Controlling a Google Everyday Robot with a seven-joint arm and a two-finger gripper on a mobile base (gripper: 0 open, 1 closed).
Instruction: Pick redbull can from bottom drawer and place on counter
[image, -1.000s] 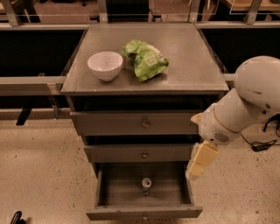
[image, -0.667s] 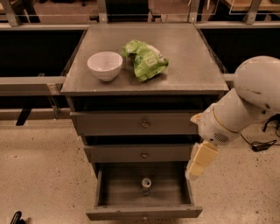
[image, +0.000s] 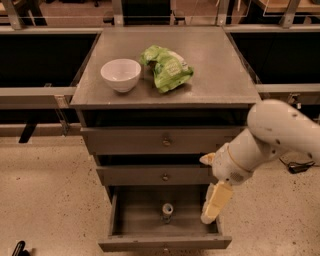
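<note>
Moved: the arm has sunk lower than a moment ago, and the pincer (image: 215, 202) now hangs down at the right end of the open bottom drawer (image: 165, 244). The can, bowl and bag lie as they did.
Bowl: a white bowl (image: 120, 74) sits on the left part of the desk (image: 215, 55).
Bag: a crumpled green bag (image: 167, 67) lies just beside the bowl, near the middle of the desk.
Can: the redbull can (image: 167, 212) stands on the drawer floor, about midway across, well below the desk.
Pincer: it is right of the can and apart from it, with nothing in its hold. It is fully open.
Risk, tipping: the can is slim and tall, so a sideways nudge from the right would likely knock it over and send it rolling.
Risk, snagging: the middle drawer front overhangs the back of the drawer and the right wall is close to the pincer. A careless reach could bump either one.
Risk, placing: a set-down near the bowl or bag could shove them. The right part of the desk looks safer.
Axis: the can's long axis is upright, with the silver top facing up and the base down.
</note>
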